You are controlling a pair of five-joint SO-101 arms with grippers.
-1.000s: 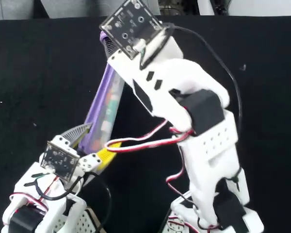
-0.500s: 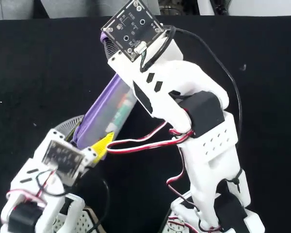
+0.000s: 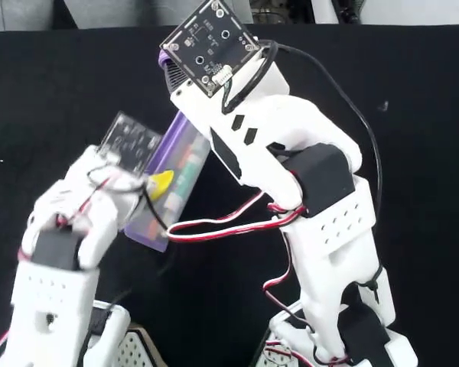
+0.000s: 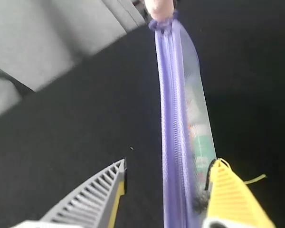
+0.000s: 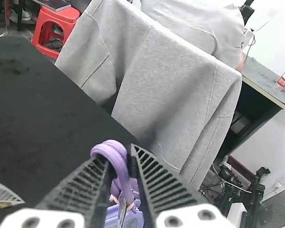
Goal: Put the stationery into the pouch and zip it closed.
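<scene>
A purple pouch (image 3: pixel 180 164) with a clear side hangs slanted above the black table, coloured stationery showing inside it. My right gripper (image 5: pixel 119 153) is shut on the purple loop (image 5: pixel 113 151) at the pouch's upper end, under the arm's camera board (image 3: pixel 210 42). My left gripper (image 4: pixel 171 164) is open astride the lower part of the pouch (image 4: pixel 173 123). The zip edge runs between its grey finger (image 4: pixel 102 190) and yellow finger (image 4: pixel 228 194), closer to the yellow one. In the high view the yellow finger (image 3: pixel 161 182) lies against the pouch's clear side.
Black cloth (image 3: pixel 413 115) covers the table. The right arm's red and white cables (image 3: pixel 222 223) loop beside the pouch's lower end. A grey garment (image 5: pixel 156 80) and a red stool (image 5: pixel 52 21) stand beyond the table's far edge.
My left arm has moved from the lower left along the pouch. The pouch's lower end has swung a little sideways. The right arm has held still.
</scene>
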